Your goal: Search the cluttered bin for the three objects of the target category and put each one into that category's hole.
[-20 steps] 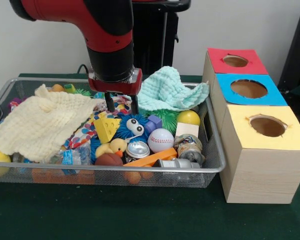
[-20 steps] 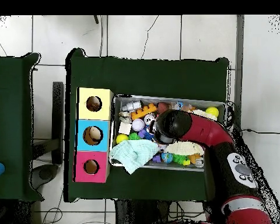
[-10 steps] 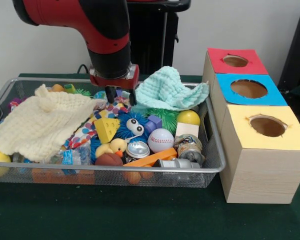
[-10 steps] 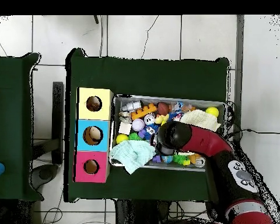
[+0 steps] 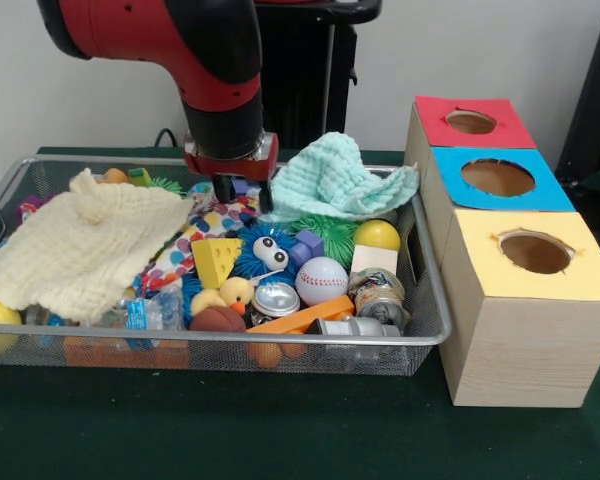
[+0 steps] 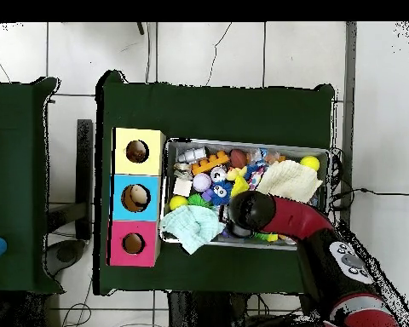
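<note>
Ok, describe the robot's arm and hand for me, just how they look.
The arm is thick and rounded, with glossy red shells joined by black sections; the last link is a black cylinder. In the overhead view a grey panel with dark round buttons sits on a black section. The hand hangs from a red block with a silver band and has short, dark, narrow fingers. No loose cables show on the arm.
</note>
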Robot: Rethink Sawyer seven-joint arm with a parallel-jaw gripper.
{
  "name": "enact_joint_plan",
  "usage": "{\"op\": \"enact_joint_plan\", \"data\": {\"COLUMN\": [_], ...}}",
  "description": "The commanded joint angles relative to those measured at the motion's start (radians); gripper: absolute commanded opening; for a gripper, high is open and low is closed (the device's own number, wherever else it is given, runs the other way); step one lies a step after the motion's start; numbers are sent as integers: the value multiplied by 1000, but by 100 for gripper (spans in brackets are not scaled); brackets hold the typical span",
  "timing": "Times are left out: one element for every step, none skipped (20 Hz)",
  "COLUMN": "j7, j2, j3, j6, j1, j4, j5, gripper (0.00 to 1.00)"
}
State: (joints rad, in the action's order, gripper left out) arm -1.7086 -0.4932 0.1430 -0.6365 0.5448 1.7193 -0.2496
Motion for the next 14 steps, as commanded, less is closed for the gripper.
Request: {"op": "enact_joint_plan", "data": {"j7": [-29,-33,-35,-38,-41,-44,-47,-51,-53,-54,-56,-48,-29,-16], "j2": [96,103,109,115,113,110,102,90,80,69,58,54,51,49], "j3": [65,64,65,66,67,68,67,64,59,54,49,50,51,46], "j6": [169,180,187,194,199,204,204,204,195,186,176,170,172,171], "j1": [-4,-4,-2,0,3,6,9,10,9,8,7,6,4,-4], "j4": [33,27,24,20,21,22,25,27,25,24,23,16,8,-1], "j5": [-70,-72,-71,-71,-70,-68,-65,-63,-60,-58,-55,-59,-77,-92], "gripper": [100,100,100,100,100,100,100,100,100,100,100,100,100,100]}}
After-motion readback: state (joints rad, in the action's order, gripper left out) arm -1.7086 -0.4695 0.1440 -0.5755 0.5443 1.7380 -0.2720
